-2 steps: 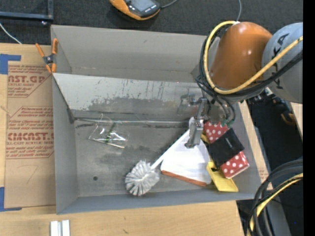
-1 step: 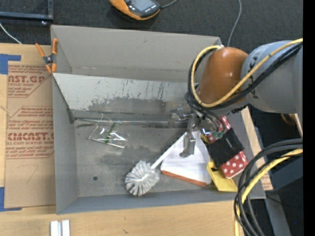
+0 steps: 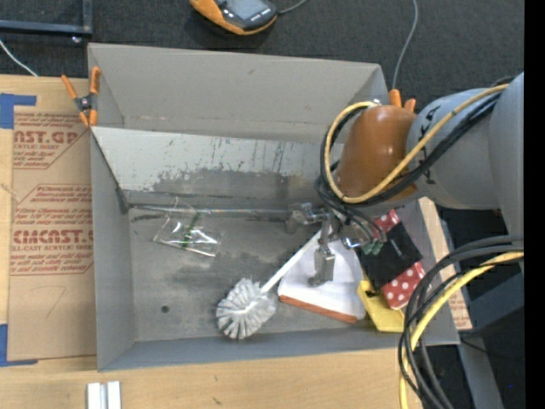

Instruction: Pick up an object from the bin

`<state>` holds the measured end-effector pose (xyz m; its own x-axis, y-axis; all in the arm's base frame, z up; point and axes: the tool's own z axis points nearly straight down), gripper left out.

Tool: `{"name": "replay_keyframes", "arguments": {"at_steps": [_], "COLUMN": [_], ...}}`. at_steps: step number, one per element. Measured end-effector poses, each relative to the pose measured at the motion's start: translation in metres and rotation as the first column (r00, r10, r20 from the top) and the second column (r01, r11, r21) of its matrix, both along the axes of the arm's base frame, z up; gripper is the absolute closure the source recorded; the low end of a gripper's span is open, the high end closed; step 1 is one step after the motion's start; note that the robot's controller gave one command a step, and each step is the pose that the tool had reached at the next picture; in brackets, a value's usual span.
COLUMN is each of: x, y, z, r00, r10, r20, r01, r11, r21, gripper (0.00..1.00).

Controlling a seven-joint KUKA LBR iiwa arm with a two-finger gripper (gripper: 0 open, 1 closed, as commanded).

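The grey metal bin [image 3: 115,313] holds a few loose things, most of them gathered towards its right side, and the white brush [image 3: 247,308] serves as the mark for all of them. It lies on the floor near the front wall, with its bristly head at the lower left and its thin white handle slanting up to the right. The arm [image 3: 477,152] comes in from the right of the brush, with its orange cover [image 3: 379,147] and looped yellow and black cables [image 3: 330,143] above the far end of the handle. Just to the right of the bristle head lies a flat white slab with an orange lower edge [image 3: 336,296], and the handle passes over its upper left corner. Further right of the brush, against the bin's right wall, sits a black thing with red, white-dotted parts [image 3: 397,271], and below it lies a yellow piece [image 3: 385,315]. Up and to the left of the bristle head, well apart from it, lies a clear plastic bag with small green bits inside [image 3: 187,233]. The gripper [image 3: 324,267] is down at the handle's upper end, over the white slab. Whether it is clenched or released cannot be told, nor whether it grasps the handle.
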<state>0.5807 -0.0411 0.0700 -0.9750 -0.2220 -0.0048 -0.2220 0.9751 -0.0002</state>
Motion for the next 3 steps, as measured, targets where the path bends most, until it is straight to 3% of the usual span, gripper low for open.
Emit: {"name": "replay_keyframes", "arguments": {"at_steps": [1,2,3], "x": [0.003,0.000,0.012], "y": [-0.023,0.001,-0.026], "z": [0.035,0.000,0.001], "r00": [1.000,1.000,0.998], "r10": [-0.024,0.000,-0.060], "r20": [0.000,0.002,0.006], "r01": [0.024,0.000,0.060], "r11": [1.000,1.000,0.998], "r21": [-0.001,0.001,0.001], "gripper": [0.00,0.00,1.00]}}
